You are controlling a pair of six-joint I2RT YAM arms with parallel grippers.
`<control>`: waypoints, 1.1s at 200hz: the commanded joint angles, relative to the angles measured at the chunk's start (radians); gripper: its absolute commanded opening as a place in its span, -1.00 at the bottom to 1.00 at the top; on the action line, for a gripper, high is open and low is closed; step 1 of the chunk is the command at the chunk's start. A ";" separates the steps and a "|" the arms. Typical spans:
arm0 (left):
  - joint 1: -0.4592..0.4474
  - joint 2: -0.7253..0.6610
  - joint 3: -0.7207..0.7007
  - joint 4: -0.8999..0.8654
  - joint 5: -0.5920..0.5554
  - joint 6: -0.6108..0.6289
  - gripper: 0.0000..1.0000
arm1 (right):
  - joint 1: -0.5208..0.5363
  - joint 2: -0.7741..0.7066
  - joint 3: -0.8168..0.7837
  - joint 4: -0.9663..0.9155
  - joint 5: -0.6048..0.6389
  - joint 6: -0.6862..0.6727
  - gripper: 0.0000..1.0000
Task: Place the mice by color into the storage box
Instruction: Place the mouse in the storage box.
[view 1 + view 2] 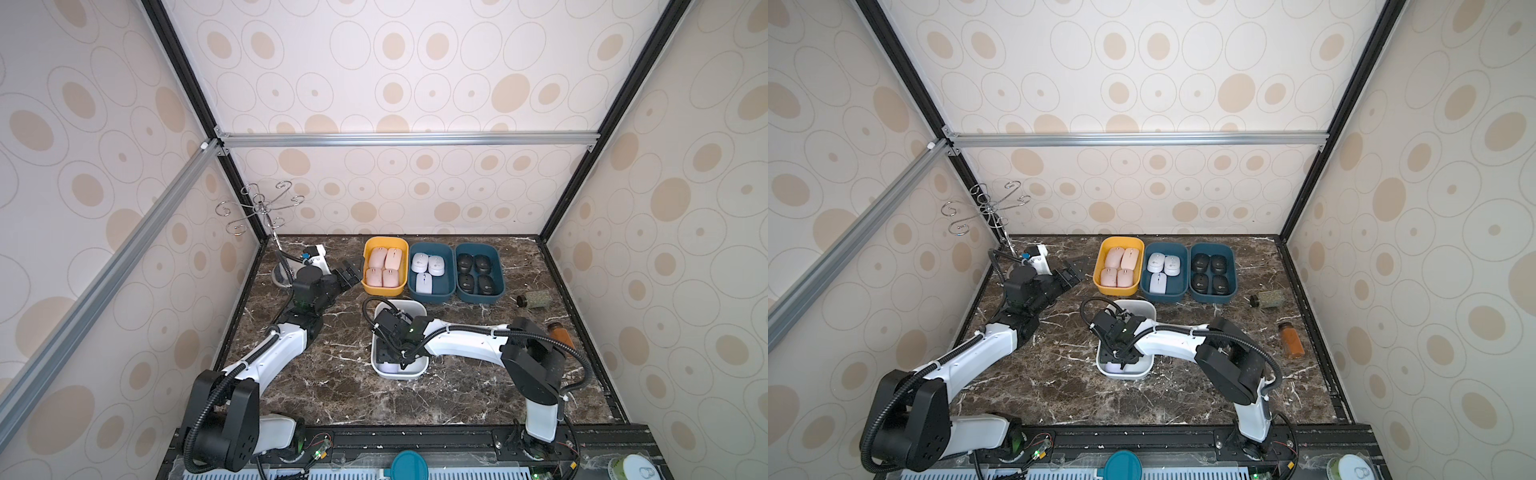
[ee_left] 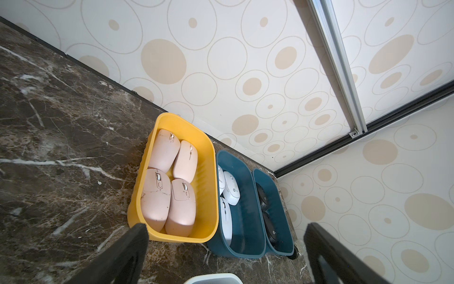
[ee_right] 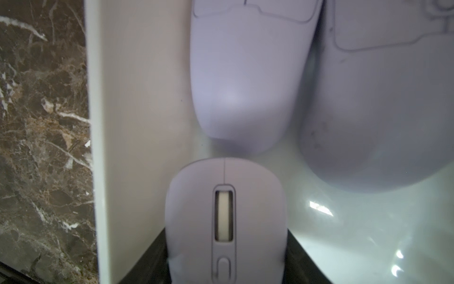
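Three lavender mice (image 3: 248, 81) show inside the white box (image 3: 137, 123), and your right end effector (image 3: 226, 265) is clamped on one of them, the held mouse (image 3: 224, 221). That mouse has its nose just short of a neighbour and one flank near the box wall. I cannot tell whether it already rests on the floor of the box.

Watch the release. If you spread the jaws wide, the wall-side finger may strike the wall and shift the whole box. If the mouse is not yet down, it may tip onto the neighbour ahead and lie tilted. A slanted withdrawal could also drag a mouse out.

Your right arm reaches in across the desk (image 1: 332, 395), wrist bent steeply down into the box. Your left arm stretches toward the far side, and its left end effector (image 1: 349, 272) is spread wide and empty, just beside the yellow box (image 1: 382, 290) that holds the pink mice (image 1: 384, 266).
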 commanded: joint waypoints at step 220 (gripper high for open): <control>0.009 0.002 0.009 -0.002 0.010 0.005 1.00 | -0.005 -0.096 -0.064 -0.164 0.150 -0.188 -0.71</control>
